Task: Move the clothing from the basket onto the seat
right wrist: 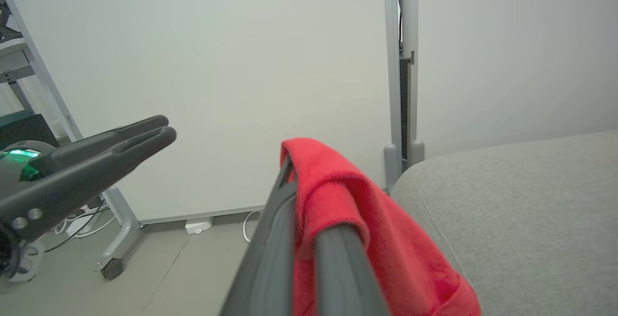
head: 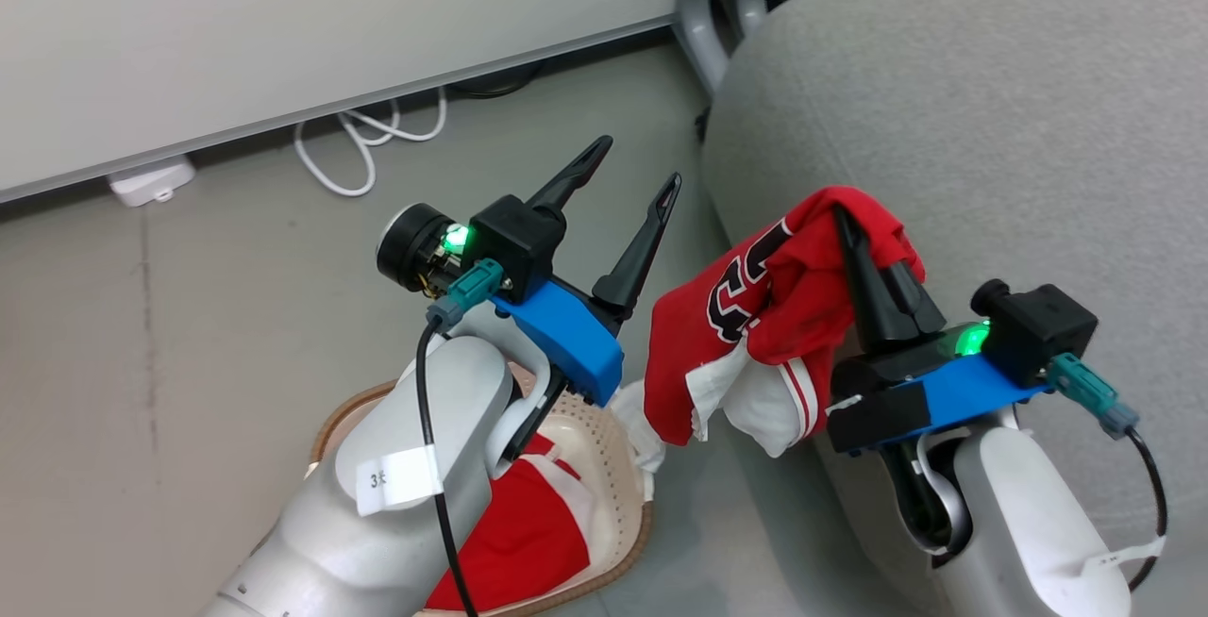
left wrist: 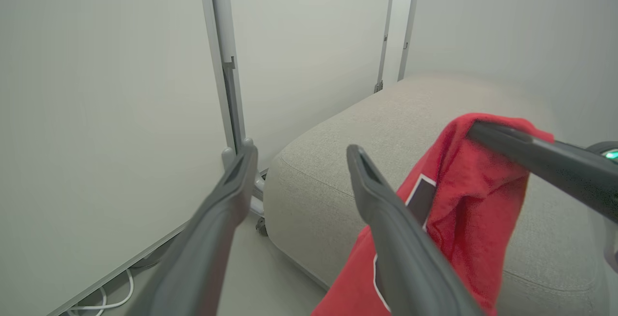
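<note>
- Head view: I count two red garments: the held garment [head: 746, 315] is clamped in my right gripper [head: 840, 218] at the seat [head: 991, 126] edge, the other garment [head: 519, 532] lies in the basket [head: 647, 518]; my left gripper [head: 635, 162] is spread, empty.
- Left wrist view: the held garment hangs before the seat.
- Right wrist view: both fingers pinch it.

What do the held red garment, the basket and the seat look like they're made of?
Red garment: soft matte knit fabric, probably; it drapes and folds. Basket: cream plastic, going by its perforated wall, with a brown woven-look rim. Seat: grey matte upholstery cloth, finely textured.
</note>
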Motion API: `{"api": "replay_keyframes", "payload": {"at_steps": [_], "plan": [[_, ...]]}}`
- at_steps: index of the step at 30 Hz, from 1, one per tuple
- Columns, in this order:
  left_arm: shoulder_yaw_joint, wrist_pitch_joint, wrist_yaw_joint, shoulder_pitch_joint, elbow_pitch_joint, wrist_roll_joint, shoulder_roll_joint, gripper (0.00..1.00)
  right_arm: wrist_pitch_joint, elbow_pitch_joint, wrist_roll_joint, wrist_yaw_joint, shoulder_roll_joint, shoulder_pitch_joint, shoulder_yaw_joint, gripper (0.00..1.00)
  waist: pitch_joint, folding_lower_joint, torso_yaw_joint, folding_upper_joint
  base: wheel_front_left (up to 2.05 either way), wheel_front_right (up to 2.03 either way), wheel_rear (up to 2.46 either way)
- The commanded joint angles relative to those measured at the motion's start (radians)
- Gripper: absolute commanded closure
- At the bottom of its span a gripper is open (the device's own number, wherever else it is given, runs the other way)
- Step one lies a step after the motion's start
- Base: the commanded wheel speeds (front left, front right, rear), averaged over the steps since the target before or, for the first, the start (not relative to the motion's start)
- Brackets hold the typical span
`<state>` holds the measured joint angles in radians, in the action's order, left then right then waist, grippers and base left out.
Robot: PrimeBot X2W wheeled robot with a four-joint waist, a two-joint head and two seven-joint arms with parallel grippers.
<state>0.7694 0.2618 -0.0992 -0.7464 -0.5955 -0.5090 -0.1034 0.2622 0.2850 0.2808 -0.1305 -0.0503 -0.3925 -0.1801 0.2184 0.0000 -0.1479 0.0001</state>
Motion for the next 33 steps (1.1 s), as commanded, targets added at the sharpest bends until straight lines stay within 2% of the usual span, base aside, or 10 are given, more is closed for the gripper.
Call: {"api": "replay_keyframes", "payload": {"at_steps": [1,14,25,33], "plan": [[0.003,0.005,-0.004,0.007,-0.001,0.007,-0.007,0.0,0.004,-0.013,-0.009,0.0,0.0,0.011,0.007,1.0,0.005,0.0,-0.029,-0.0001,0.0,0.0,0.0],[0.047,0.005,-0.012,0.031,-0.009,0.02,-0.001,0.0,0.004,-0.103,-0.005,0.0,0.0,0.123,0.102,1.0,0.013,0.0,-0.131,-0.0001,0.0,0.0,0.0],[0.06,0.005,-0.012,0.049,-0.012,0.025,0.003,0.0,0.004,-0.134,0.006,0.0,0.0,0.163,0.114,1.0,0.011,0.0,-0.144,-0.0001,0.0,0.0,0.0],[0.057,0.005,-0.003,0.037,0.007,0.035,-0.006,0.0,0.004,-0.174,-0.036,0.0,0.0,0.091,0.102,1.0,0.039,0.0,-0.13,-0.0001,0.0,0.0,0.0]]}}
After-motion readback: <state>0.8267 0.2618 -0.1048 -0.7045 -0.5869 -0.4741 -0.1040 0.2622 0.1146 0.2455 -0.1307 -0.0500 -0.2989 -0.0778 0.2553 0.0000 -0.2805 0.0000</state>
